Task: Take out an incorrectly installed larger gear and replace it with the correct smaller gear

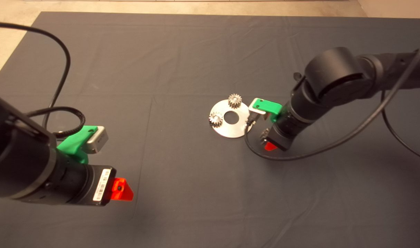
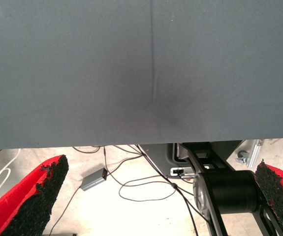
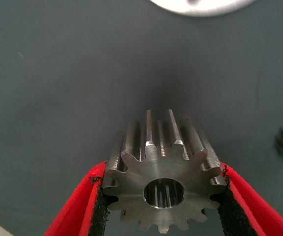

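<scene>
Larger gear (image 3: pixel 165 189) between right gripper (image 3: pixel 164 206) jaws, unlabelled.

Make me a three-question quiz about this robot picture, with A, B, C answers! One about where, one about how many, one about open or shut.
1. Where is the right gripper?
A. Beside the plate
B. At the mat's far corner
C. Off the mat

2. How many small gears sit on the plate?
A. None
B. Two
C. Five

3. What is the left gripper doing?
A. Squeezing a gear
B. Open, holding nothing
C. Shut on a cable

Answers:
1 A: it is at the plate's edge, shut on a held gear.
2 B: one small gear and another stand by the plate's hole.
3 B: its pads stand wide apart with nothing held between them.
</scene>
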Controlling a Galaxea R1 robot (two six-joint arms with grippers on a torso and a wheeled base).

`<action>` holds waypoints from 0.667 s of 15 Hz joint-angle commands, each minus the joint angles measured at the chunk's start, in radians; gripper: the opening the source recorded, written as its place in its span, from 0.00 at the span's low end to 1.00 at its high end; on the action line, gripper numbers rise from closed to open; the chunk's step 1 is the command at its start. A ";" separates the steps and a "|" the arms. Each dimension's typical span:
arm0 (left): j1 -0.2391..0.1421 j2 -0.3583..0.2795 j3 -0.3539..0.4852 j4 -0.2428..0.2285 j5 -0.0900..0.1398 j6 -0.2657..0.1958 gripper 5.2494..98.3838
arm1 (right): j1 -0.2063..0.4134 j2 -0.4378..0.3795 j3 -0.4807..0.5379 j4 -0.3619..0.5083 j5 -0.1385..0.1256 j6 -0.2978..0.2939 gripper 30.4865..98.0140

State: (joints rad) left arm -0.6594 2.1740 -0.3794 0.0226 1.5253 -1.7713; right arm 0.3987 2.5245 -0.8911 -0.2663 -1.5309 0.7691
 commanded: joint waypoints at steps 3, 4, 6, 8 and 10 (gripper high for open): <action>-0.009 0.000 0.012 -0.018 0.087 0.000 1.00 | 0.024 -0.134 0.140 0.052 -0.127 0.035 0.28; -0.009 -0.001 0.013 -0.018 0.087 0.000 1.00 | 0.020 -0.140 0.141 0.053 -0.127 0.038 0.28; -0.009 -0.001 0.013 -0.018 0.087 -0.002 1.00 | 0.001 -0.171 0.157 0.052 -0.127 0.044 0.28; -0.009 0.000 0.013 -0.018 0.087 -0.002 1.00 | -0.018 -0.203 0.157 0.049 -0.127 0.045 0.28; -0.009 -0.001 0.013 -0.018 0.088 -0.001 1.00 | -0.040 -0.212 0.155 0.044 -0.127 0.044 0.28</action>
State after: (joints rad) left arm -0.6594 2.1739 -0.3794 0.0226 1.5260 -1.7704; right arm 0.3712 2.3567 -0.7611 -0.2491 -1.5337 0.8028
